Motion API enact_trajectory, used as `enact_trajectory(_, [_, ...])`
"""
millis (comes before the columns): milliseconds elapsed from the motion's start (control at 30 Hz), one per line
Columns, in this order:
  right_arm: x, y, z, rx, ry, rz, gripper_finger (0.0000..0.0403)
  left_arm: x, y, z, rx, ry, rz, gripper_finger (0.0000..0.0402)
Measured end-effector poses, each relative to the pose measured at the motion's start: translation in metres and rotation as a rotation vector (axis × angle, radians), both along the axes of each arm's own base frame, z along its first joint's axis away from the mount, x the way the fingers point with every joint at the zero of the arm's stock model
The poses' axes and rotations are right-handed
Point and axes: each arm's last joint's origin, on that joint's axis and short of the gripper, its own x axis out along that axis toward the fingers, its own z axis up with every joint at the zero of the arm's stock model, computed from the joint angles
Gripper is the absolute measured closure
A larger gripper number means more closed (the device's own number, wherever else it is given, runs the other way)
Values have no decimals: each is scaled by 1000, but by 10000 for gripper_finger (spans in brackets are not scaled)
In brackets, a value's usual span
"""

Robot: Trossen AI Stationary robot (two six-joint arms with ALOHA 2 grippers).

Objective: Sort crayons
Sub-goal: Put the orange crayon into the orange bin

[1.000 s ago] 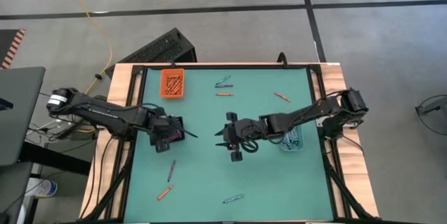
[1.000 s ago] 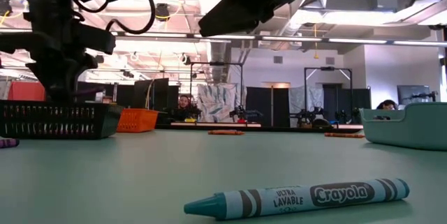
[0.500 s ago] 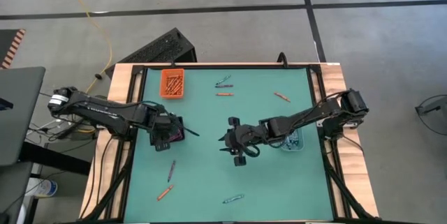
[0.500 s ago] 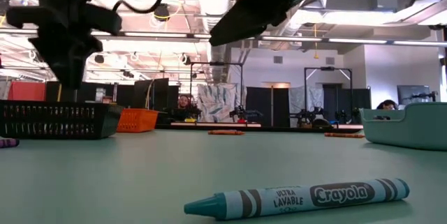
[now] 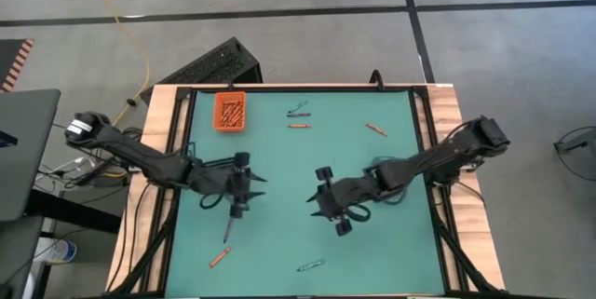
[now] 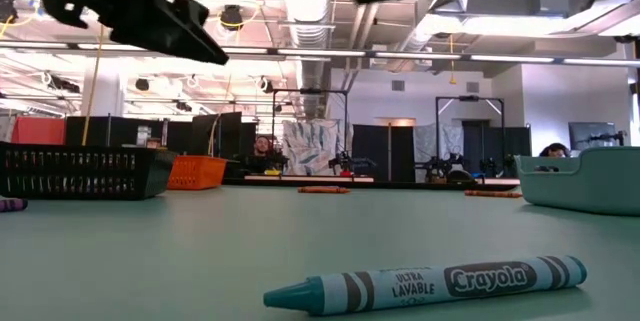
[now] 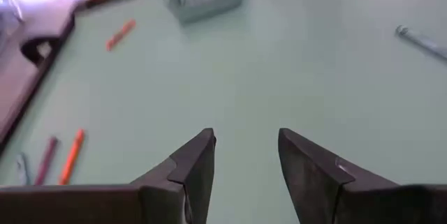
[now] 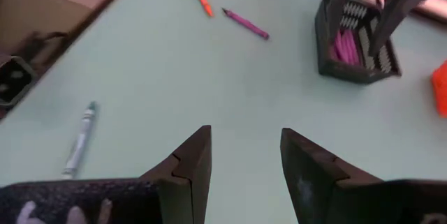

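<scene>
Teal crayon (image 6: 425,283) lies flat across the low view, tip leftward.
My left tool (image 5: 240,185), now off the black tray, gapes empty; right tool (image 5: 331,208) wide too.

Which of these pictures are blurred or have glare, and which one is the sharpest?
Low view: the teal crayon up front is crisp, its label readable; ceiling lights glare behind. Left wrist view: soft all over, with a washed-out bright corner; the orange crayon is smeared. Right wrist view: slightly blurred, the black tray fuzzy. High view: even light, little shadow on the green mat.
</scene>
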Motion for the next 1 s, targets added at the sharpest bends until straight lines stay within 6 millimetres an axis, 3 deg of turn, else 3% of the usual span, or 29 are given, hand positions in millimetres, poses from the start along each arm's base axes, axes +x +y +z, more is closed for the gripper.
enact_trajectory(167, [-25, -9, -6, -70, -76, -13, 240, -28, 11, -1, -21, -87, 25, 253])
enact_trajectory(500, [-67, -77, -26, 35, -397, -306, 240, -82, 36, 4, -185, -407, 19, 253])
enact_trajectory(700, [-84, -133, -35, 141, -364, -618, 240, -96, 44, -7, -229, -491, 49, 253])
enact_trajectory(1000, [-98, -208, -67, 221, -82, -898, 240, -98, 47, -8, -234, -509, 53, 253])
